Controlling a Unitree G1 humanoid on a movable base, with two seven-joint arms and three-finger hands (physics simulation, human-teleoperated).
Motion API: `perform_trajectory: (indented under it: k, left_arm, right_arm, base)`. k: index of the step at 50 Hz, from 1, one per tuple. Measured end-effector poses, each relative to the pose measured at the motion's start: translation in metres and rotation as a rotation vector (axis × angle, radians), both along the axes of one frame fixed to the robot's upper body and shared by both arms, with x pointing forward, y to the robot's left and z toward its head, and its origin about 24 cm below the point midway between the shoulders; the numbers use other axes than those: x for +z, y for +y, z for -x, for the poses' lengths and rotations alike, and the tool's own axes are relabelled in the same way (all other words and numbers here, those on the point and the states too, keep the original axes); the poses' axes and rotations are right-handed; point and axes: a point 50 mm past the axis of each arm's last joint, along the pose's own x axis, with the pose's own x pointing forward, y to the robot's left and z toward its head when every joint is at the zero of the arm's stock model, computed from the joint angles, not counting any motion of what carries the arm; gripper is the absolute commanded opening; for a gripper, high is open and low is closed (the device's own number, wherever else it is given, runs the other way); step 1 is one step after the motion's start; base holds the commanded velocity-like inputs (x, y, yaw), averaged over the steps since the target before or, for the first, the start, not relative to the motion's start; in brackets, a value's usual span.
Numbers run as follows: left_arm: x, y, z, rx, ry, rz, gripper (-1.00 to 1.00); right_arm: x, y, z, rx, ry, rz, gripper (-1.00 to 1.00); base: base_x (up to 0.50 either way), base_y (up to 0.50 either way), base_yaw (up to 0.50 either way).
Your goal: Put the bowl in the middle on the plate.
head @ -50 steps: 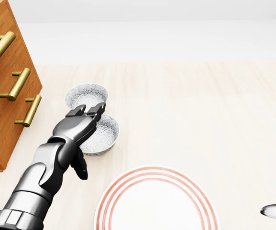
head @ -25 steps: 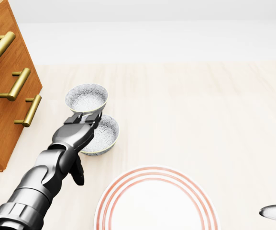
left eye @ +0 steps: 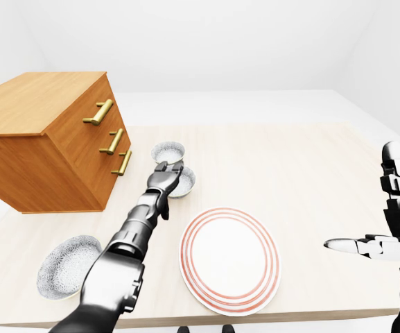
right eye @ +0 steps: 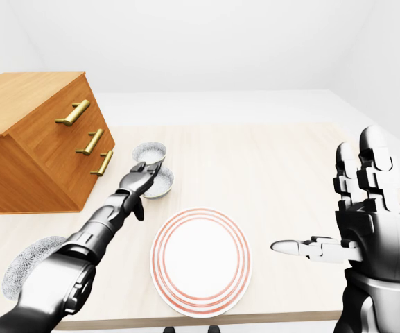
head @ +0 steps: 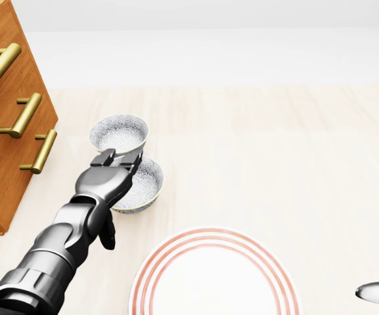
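Note:
Three patterned grey-white bowls stand on the light wooden table. The middle bowl [head: 143, 185] sits just below the upper bowl [head: 118, 133] in the head view; the third bowl [left eye: 66, 266] is at the lower left of the left-eye view. A white plate with red rings [head: 215, 279] lies at the bottom centre. My left hand [head: 114, 176] lies over the middle bowl's left rim, fingers [head: 117, 158] stretched flat across it, thumb hanging apart below. It hides the bowl's left part. My right hand [right eye: 358, 208] hovers open at the right, far from the bowls.
A wooden chest of drawers [head: 5, 125] with brass handles stands on the table at the left, close to the two upper bowls. The table's near edge [left eye: 255, 320] runs just below the plate. Bare tabletop [head: 274, 151] spreads to the right of the bowls.
My left hand's fingers stayed over the middle bowl's left rim, and the arm barely moved. Bowls and plate stayed put.

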Motion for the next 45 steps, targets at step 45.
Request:
perform_trajectory:
  k: [45]
  left_arm:
    - [-0.0041, -0.0076, 0.0012, -0.054, -0.012, -0.1, 1.0]
  right_arm:
    - [-0.0013, -0.0005, -0.0003, 0.002, 0.005, -0.005, 1.0]
  base:
    - [0.0, 0.0, 0.0]
